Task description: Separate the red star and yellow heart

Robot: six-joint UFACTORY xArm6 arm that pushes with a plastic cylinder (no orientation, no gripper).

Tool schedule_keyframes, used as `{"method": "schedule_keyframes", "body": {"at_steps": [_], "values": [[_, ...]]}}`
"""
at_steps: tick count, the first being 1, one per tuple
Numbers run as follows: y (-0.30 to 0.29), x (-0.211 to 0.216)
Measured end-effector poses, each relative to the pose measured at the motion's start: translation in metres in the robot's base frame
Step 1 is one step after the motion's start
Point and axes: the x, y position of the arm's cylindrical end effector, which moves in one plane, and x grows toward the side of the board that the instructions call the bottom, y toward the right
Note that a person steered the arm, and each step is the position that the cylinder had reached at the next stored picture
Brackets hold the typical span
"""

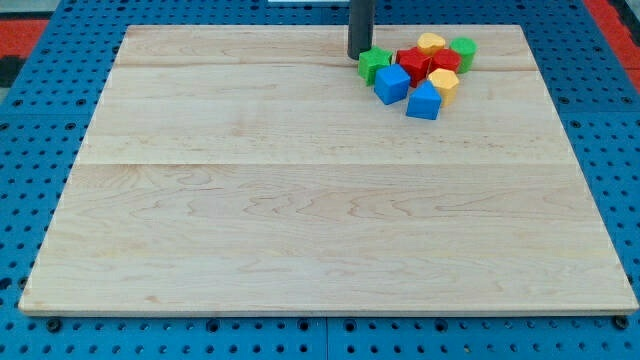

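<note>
Bare wooden worktop [320, 230] fills the lower part of the camera view; all blocks sit in one tight cluster near its top edge. No pincer is fitted, so no open or closed state applies: the arm ends in a dark rod, and my tip [359, 56] rests on the worktop, touching or just beside the left-hand green block [374, 65], at the cluster's upper-left corner. Landmark: the red star [412, 64], near the cluster's centre. Just above-right of it lies a yellow block [431, 43], rounded and judged to be the yellow heart; the two appear to touch. Right of the red star sits a second red block [445, 61], then a green block [462, 51] beyond. Below the red star lie a blue block [391, 84] to the left, a blue block [423, 102] lower down, and a second yellow block [444, 82] to the lower right. Step in hand, as judged: approach, with separation not yet begun. The next move calls for entering between star and heart; the left-hand green block stands in the way of a direct push
</note>
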Motion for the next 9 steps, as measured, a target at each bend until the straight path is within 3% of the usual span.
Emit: {"method": "schedule_keyframes", "body": {"at_steps": [3, 4, 5, 6, 9], "values": [[-0.008, -0.01], [0.014, -0.043], [0.078, -0.059], [0.117, -0.052], [0.085, 0.07]]}}
